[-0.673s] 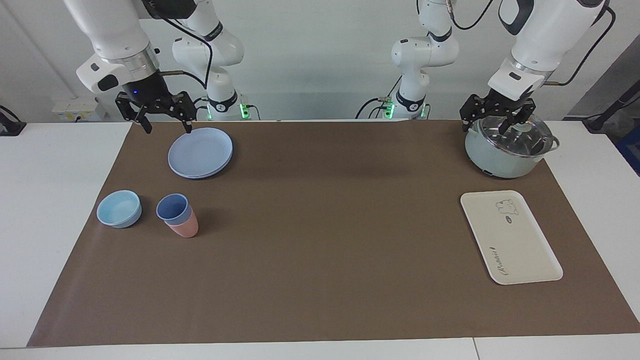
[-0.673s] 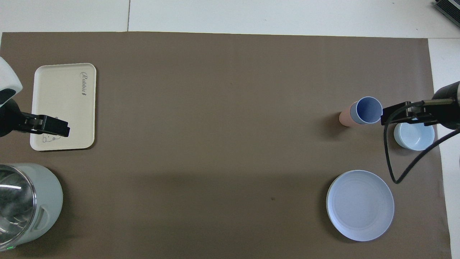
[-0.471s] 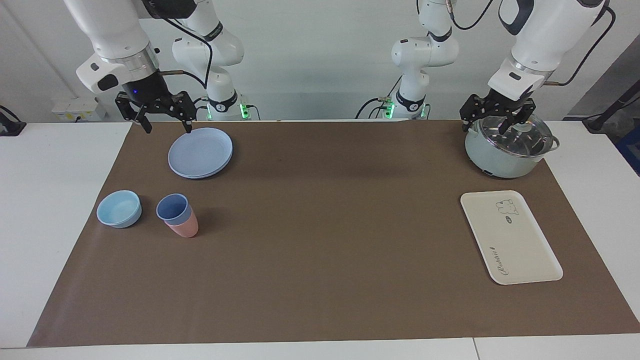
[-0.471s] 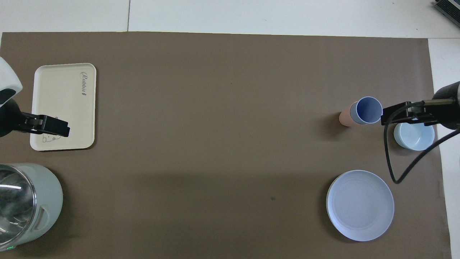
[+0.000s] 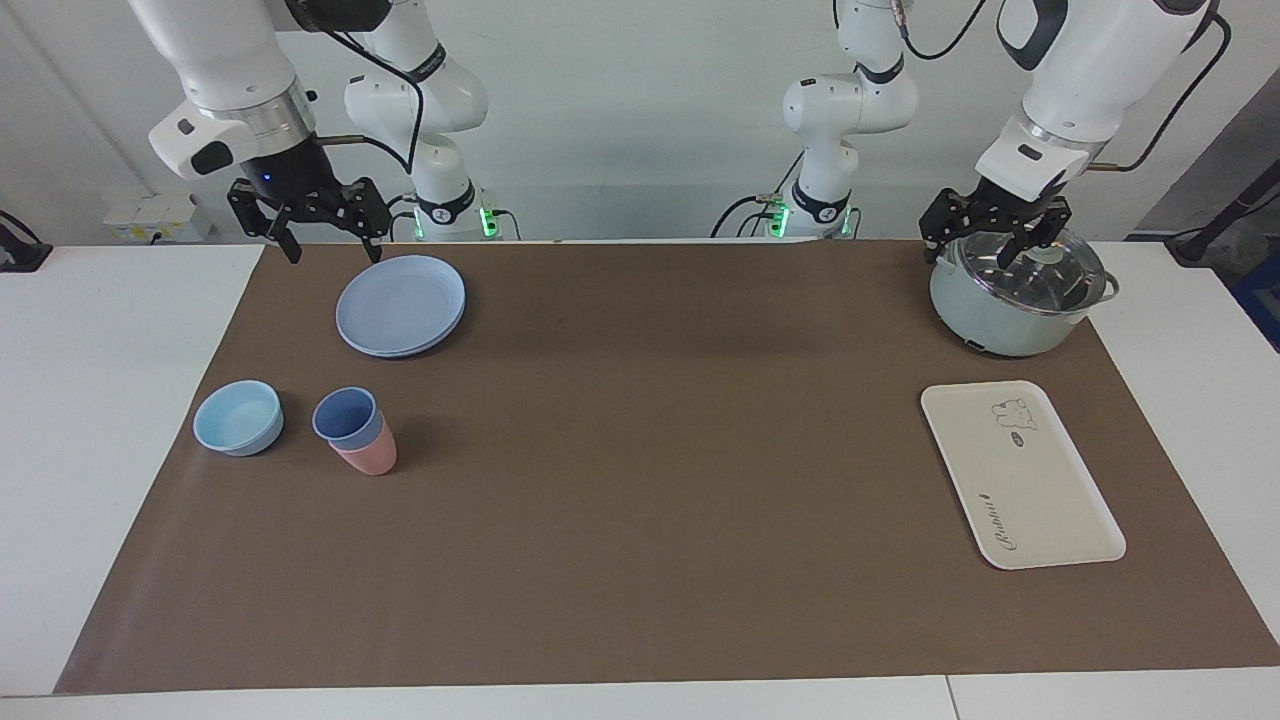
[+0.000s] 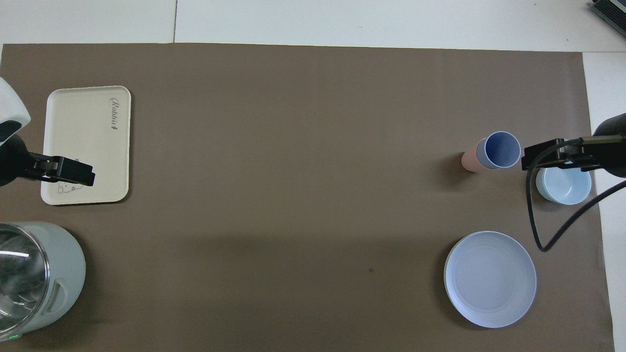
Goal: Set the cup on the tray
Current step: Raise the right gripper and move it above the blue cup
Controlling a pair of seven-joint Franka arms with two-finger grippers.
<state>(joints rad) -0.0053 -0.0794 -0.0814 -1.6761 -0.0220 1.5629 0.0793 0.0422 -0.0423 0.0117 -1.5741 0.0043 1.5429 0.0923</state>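
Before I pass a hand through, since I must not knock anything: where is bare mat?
The mat is bare between the cup and the tray. Crowded at the right arm's end: bowl, cup, pink cup, plate. The pot borders the tray.

From my station I see a plain pale grey-white wall (image 5: 640, 120) at the robots' end, evenly lit. The white tabletop (image 5: 100, 420) is made of panels with visible seams and is mostly covered by a large matte brown rectangular mat (image 5: 640, 480). A white wall socket box (image 5: 150, 220) sits low on the wall toward the right arm's end.
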